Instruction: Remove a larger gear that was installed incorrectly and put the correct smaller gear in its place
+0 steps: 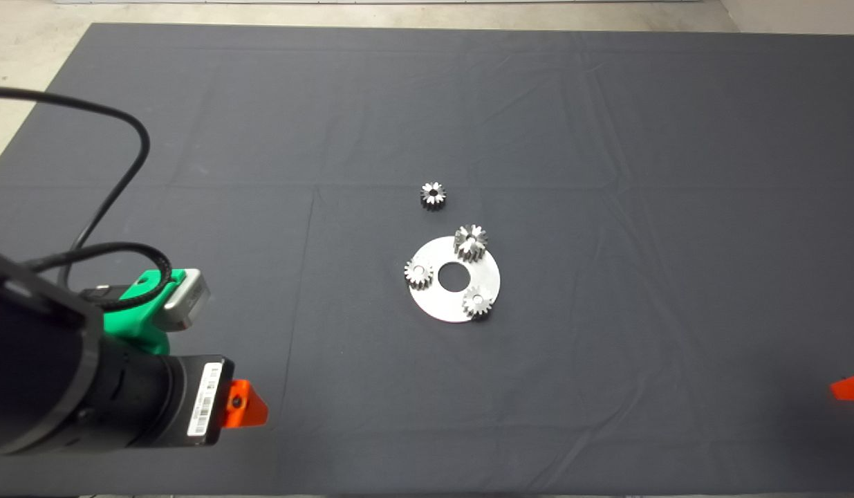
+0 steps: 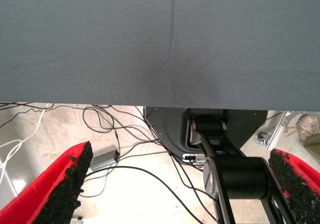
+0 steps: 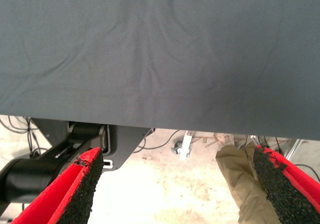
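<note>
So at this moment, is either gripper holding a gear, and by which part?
Nothing is held. The left gripper and right gripper are both open and empty at the mat's near edge; the larger gear sits untouched on the plate.

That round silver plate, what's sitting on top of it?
Three gears sit near the silver plate's edge: the larger gear and two small silver gears. What holds them underneath is covered.

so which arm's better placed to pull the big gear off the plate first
Probably the left. The left gripper is well inside the mat's lower left, fingers open, with a bare path to the larger gear on the round plate. The right gripper barely shows at the right edge, farther away.
</note>
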{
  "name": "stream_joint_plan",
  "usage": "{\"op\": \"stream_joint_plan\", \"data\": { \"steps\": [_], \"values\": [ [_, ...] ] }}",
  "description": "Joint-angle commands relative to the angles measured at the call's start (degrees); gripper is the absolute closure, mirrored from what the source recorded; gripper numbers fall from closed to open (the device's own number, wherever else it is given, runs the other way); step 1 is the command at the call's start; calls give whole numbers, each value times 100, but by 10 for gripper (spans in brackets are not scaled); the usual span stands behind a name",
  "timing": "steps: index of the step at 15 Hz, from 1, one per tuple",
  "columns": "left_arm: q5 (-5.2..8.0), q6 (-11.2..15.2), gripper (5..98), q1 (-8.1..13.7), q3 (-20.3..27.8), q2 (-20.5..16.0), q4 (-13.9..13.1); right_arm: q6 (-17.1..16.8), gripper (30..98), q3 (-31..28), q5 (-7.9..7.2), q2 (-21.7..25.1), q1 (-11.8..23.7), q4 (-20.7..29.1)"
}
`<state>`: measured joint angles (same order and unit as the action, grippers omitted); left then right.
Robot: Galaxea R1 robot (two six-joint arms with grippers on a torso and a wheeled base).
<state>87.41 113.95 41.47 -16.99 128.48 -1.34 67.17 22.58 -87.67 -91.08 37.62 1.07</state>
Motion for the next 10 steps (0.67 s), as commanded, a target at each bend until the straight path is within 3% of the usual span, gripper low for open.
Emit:
{"op": "stream_joint_plan", "data": {
  "steps": [1, 3, 6, 10],
  "values": [
    [347, -13, 144, 107, 49, 25, -50, 95, 493, 556, -436, -594, 62, 271],
    [347, -13, 144, 107, 49, 16, -42, 95, 493, 878, -435, -986, 185, 271],
    [356, -5, 144, 107, 40, 24, -42, 95, 493, 2137, -408, -2412, 272, 253],
    [365, -10, 144, 107, 40, 16, -9, 89, 493, 3420, -417, -3502, 264, 244]
  ]
}}
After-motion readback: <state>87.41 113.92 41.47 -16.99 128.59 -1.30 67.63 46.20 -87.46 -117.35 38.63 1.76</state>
